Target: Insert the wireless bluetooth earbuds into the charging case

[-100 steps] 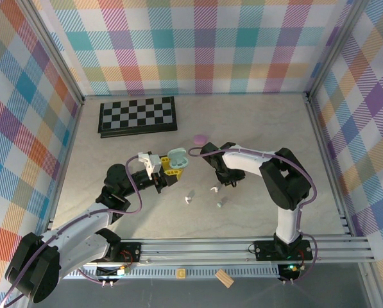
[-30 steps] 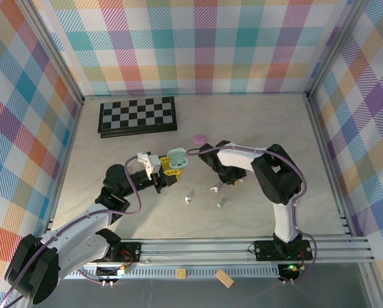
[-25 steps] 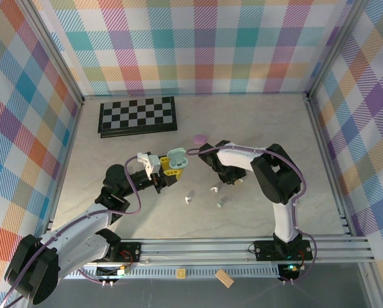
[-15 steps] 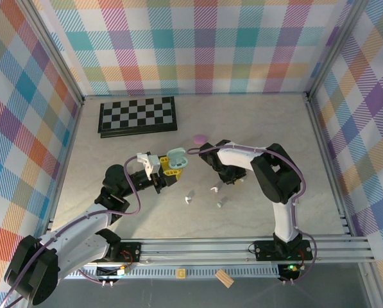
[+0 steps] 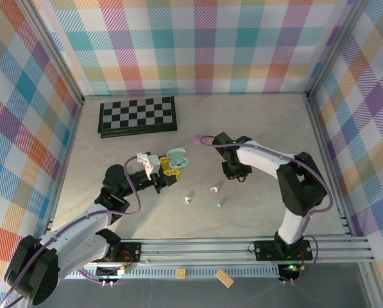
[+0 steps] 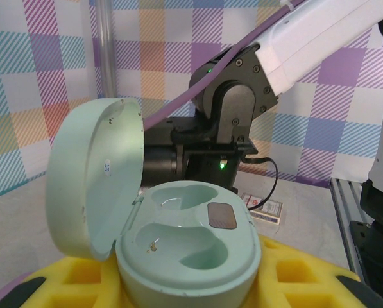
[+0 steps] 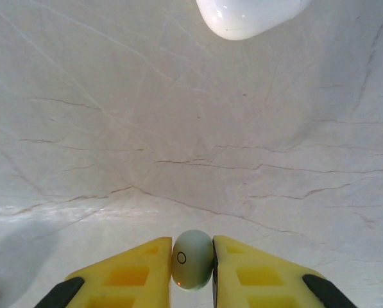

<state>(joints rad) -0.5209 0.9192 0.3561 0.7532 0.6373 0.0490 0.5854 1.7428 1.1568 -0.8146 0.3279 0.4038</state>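
Has swung rightward since a second ago, away from the open mint-green pebble-shaped plastic charging case (image 6: 191, 263). Clamps a tiny rounded mint-green plastic earbud (image 7: 192, 260) between the right fingers (image 7: 143, 269), near mid-surface. Grips the case in the left fingers (image 6: 294, 282), lid tipped back, two hollows showing.
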